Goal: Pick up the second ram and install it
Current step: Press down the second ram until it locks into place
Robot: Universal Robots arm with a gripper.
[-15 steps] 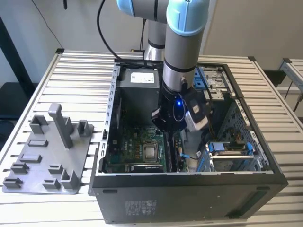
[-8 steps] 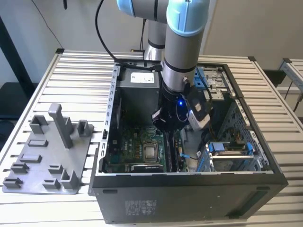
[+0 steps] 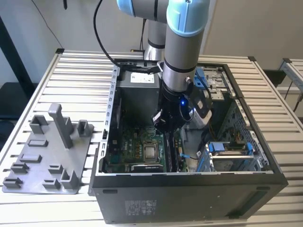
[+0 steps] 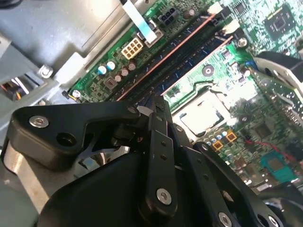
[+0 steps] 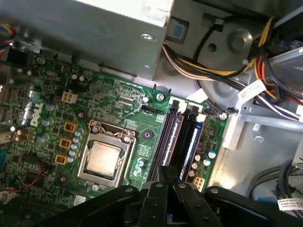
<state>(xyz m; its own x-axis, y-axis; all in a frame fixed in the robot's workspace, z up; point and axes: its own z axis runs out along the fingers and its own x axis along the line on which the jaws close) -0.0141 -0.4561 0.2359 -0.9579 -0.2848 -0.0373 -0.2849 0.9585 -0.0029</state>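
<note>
My gripper (image 3: 159, 127) hangs inside the open computer case (image 3: 109, 118), a little above the green motherboard (image 5: 118, 101). Its black fingers are shut together, and I see nothing between them in both wrist views (image 4: 157, 101) (image 5: 165, 171). Just beyond the fingertips run the long memory slots (image 5: 187, 137), edged orange and blue. A slim dark strip that looks like the second ram (image 5: 166, 139) stands edge-on in the slot nearest the processor socket (image 5: 102, 158), in line with the fingertips. I cannot tell stick from slot with certainty.
A grey plastic fixture plate (image 3: 47, 156) with upright blocks lies on the slatted table at the exterior view's left. Cable bundles (image 5: 213, 61), the power supply (image 3: 137, 78) and a blue drive cage (image 3: 227, 151) crowd the case around the board.
</note>
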